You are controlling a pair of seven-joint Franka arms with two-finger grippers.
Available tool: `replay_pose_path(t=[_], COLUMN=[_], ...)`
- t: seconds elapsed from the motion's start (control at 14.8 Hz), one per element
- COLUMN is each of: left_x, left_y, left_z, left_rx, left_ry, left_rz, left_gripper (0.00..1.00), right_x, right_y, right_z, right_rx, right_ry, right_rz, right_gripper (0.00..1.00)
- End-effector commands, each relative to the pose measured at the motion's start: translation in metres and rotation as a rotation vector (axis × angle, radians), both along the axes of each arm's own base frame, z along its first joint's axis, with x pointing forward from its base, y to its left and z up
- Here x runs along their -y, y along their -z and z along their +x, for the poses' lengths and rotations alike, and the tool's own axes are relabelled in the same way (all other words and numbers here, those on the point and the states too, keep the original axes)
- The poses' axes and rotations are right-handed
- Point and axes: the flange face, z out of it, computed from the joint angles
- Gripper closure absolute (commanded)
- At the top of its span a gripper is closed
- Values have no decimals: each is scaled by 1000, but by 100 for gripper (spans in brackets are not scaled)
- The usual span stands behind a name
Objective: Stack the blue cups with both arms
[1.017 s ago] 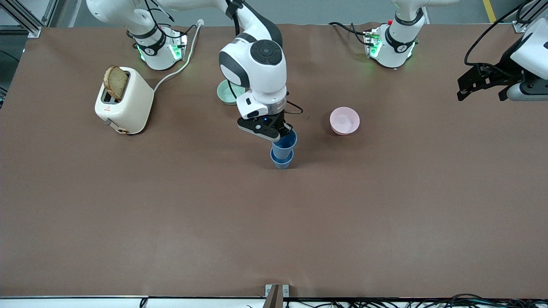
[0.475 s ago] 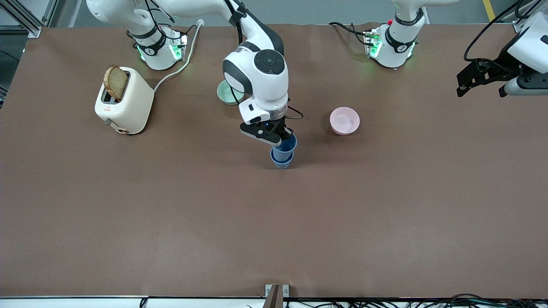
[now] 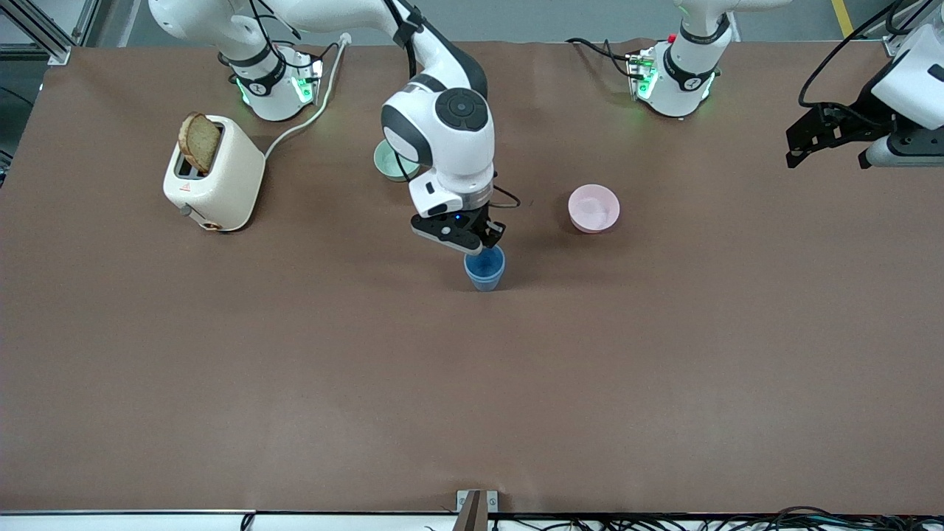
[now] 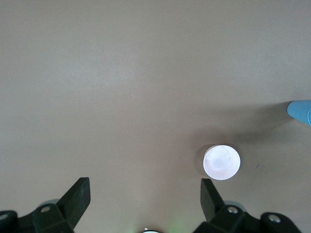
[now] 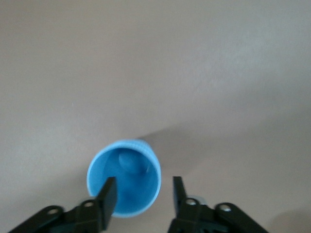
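Observation:
The blue cups (image 3: 484, 269) stand upright as one nested stack at the table's middle, nearer the front camera than the pink bowl. I cannot tell the two apart. My right gripper (image 3: 488, 240) hangs just above the stack's rim, open. In the right wrist view the stack's mouth (image 5: 124, 177) lies under the right gripper (image 5: 143, 194), with one finger (image 5: 109, 194) over the inside and the other outside the rim. My left gripper (image 3: 826, 136) waits open and empty in the air at the left arm's end; it also shows in the left wrist view (image 4: 146, 194).
A pink bowl (image 3: 594, 208) sits beside the stack toward the left arm's end, also in the left wrist view (image 4: 221, 162). A mint-green bowl (image 3: 392, 161) is half hidden by the right arm. A cream toaster (image 3: 214, 173) with bread stands toward the right arm's end.
The upper cup has gone down into the lower one, so the stack is shorter. My right gripper has opened and let it go. The left arm barely moved.

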Motion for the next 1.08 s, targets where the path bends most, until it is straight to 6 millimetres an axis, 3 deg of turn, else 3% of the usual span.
replay_pose_path(t=[0.0,0.2,0.41,0.68,0.81,1.02], left_x=[-2,-3,-3,-4,-4,-3], left_y=[0,-1,0,-1,-1,-3], left_z=[-1,-1,-1,-1,-1,-1], left_rx=[5,8,7,8,10,13], left_ry=[15,15,15,15,15,13], left_rz=[18,17,19,19,19,16], left_gripper=[0,0,0,0,0,0], right_x=[68,174,280,382,438,505], right_y=[-52,-107,-151,-201,-218,-236], right_z=[39,80,90,76,67,54], right_rx=[20,31,-21,-110,-152,-173], right_ry=[-13,-84,-155,-195,-233,-246], right_rz=[-18,-43,-87,-120,-113,-18], right_gripper=[0,0,0,0,0,0])
